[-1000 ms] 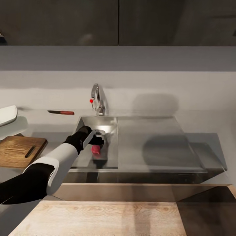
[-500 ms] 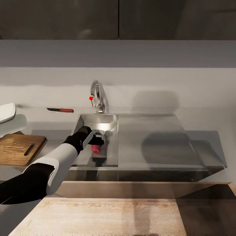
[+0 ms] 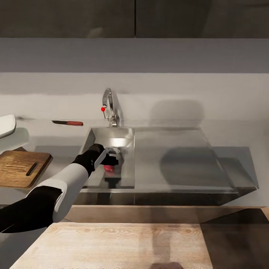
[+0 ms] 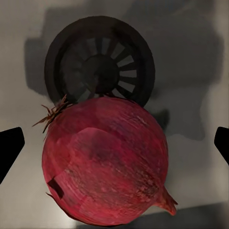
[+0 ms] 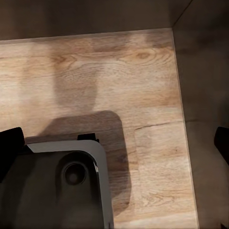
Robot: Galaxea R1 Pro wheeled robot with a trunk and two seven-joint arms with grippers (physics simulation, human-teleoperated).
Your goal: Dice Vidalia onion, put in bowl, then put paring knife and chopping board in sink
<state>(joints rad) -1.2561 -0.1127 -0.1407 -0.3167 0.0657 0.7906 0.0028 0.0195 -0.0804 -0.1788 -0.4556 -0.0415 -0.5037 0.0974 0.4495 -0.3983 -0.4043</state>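
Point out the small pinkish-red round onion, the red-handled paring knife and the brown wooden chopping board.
Pinkish-red onion (image 4: 106, 162), left wrist view, middle of its skin.
Red-handled paring knife (image 3: 75, 123), head view, on its handle.
Brown wooden chopping board (image 3: 15, 168), head view, bare wood beside the handle slot.

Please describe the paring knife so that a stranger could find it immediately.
Find the chrome tap behind the sink. On the grey countertop to its left lies the paring knife, near the wall. Its red handle and dark blade distinguish it from the wooden chopping board nearer the front.

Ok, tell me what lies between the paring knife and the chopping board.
Bare grey countertop, as the head view shows. The paring knife lies near the wall, the chopping board nearer the front edge.
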